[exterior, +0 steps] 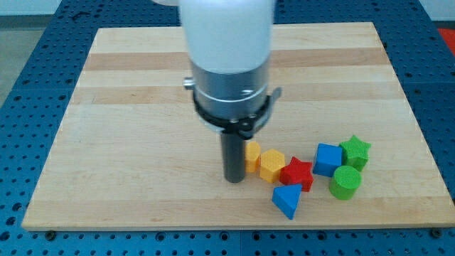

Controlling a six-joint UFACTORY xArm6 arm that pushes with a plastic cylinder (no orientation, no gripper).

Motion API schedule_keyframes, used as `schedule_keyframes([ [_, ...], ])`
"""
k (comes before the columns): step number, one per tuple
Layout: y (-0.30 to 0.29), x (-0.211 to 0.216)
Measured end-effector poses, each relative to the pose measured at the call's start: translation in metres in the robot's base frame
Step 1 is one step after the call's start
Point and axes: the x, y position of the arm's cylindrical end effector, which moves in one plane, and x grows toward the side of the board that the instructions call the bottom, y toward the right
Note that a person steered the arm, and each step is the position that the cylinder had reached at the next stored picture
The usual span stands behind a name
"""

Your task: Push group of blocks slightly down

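My tip (234, 180) rests on the board just left of a yellow block (252, 154), which the rod partly hides. Right of that sits a yellow hexagon block (271, 165), touching a red star block (297, 173). A blue triangular block (287, 200) lies just below the red star. Further right are a blue cube (328, 158), a green star block (355, 151) and a green cylinder (345, 182), close together. All of them sit in the board's lower right part.
The wooden board (142, 107) lies on a blue perforated table (28, 43). The arm's large white and grey body (227, 64) hangs over the board's middle and hides part of it.
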Motion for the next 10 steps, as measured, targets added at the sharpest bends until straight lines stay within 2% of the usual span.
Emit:
schedule_keyframes([
  [1,0.017,0.002],
  [2,-0.044,0.007],
  [3,-0.077,-0.015],
  [4,-0.047,-0.063],
  [5,-0.027,-0.024],
  [6,-0.021,0.036],
  [7,-0.016,0.037],
  [9,-0.011,-0.067],
  [10,0.017,-0.057],
])
